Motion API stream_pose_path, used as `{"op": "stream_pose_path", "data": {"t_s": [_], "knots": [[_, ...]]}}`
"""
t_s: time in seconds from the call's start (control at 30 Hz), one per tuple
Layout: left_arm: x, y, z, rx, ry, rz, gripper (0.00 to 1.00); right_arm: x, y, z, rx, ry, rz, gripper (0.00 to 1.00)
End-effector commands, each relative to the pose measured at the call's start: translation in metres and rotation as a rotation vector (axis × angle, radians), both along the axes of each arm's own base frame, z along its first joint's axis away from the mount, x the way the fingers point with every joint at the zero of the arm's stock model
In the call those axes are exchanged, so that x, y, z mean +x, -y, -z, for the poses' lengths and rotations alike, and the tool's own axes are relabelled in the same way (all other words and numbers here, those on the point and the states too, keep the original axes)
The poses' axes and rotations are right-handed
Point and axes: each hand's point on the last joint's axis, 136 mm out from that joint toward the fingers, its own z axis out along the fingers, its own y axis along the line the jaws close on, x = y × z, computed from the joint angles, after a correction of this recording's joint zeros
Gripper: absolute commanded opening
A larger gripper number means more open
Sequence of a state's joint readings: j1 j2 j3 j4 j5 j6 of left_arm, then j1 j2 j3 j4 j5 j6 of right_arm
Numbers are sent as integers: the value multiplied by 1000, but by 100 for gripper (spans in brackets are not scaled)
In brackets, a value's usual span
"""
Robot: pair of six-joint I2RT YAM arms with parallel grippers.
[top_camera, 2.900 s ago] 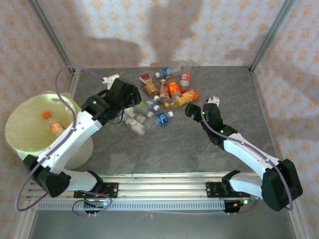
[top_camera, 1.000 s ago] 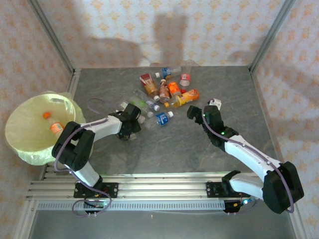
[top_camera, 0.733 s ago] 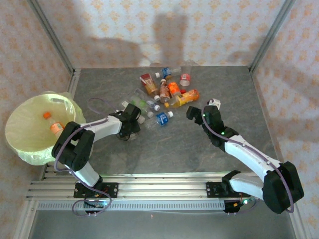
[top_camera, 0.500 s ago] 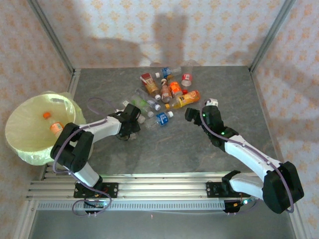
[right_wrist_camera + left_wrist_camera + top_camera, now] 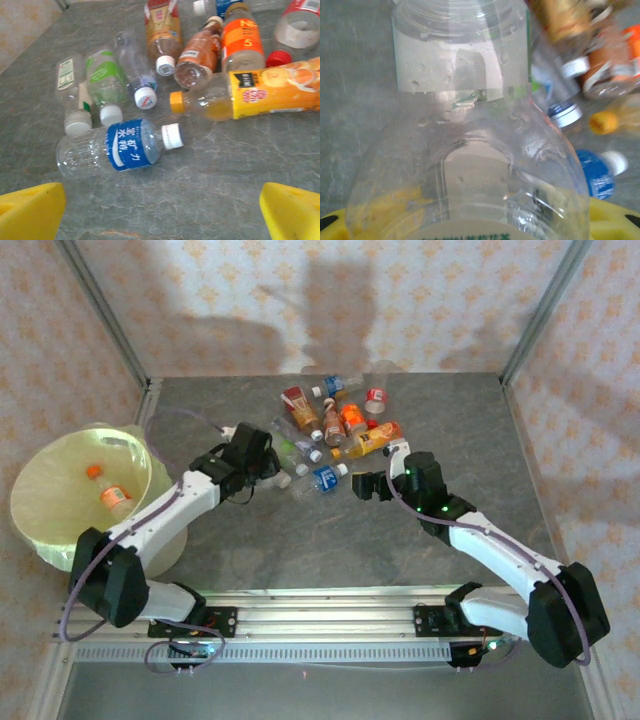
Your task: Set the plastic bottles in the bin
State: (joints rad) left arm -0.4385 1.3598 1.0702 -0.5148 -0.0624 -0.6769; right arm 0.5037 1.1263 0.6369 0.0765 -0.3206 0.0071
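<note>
My left gripper (image 5: pixel 260 464) is shut on a clear plastic bottle (image 5: pixel 465 125) with a white label, just left of the pile; the bottle fills the left wrist view between my yellow fingers (image 5: pixel 612 220). Several plastic bottles (image 5: pixel 335 425) lie in a heap at the table's middle back. A blue-labelled bottle (image 5: pixel 120 145) lies nearest my right gripper (image 5: pixel 162 212), which is open and empty a little short of it. The bin (image 5: pixel 45 530) stands at the left edge with one bottle (image 5: pixel 113 497) inside.
A yellow-orange juice bottle (image 5: pixel 265 90) lies right of the blue one, with green-labelled (image 5: pixel 106 80) and brown bottles (image 5: pixel 162 30) behind. Metal frame posts (image 5: pixel 540 305) rise at the back corners. Bare grey table (image 5: pixel 330 540) lies in front of the pile.
My left gripper has closed on the clear bottle and the arm has risen and swung back-left with it. My right gripper has moved left towards the blue-labelled bottle.
</note>
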Motion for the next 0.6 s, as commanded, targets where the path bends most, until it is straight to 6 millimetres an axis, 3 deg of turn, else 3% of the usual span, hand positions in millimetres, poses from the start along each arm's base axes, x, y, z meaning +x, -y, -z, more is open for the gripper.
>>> {"op": "stream_pose_path", "data": {"t_s": [0.0, 0.27, 0.57], "knots": [[-5, -13, -32, 83, 36, 13, 42, 1, -22, -21, 35, 64, -101, 99], [-11, -29, -100, 110, 154, -13, 42, 1, -49, -28, 73, 68, -176, 99], [-32, -60, -186, 191, 309, -47, 41, 0, -55, -23, 75, 53, -184, 99]]}}
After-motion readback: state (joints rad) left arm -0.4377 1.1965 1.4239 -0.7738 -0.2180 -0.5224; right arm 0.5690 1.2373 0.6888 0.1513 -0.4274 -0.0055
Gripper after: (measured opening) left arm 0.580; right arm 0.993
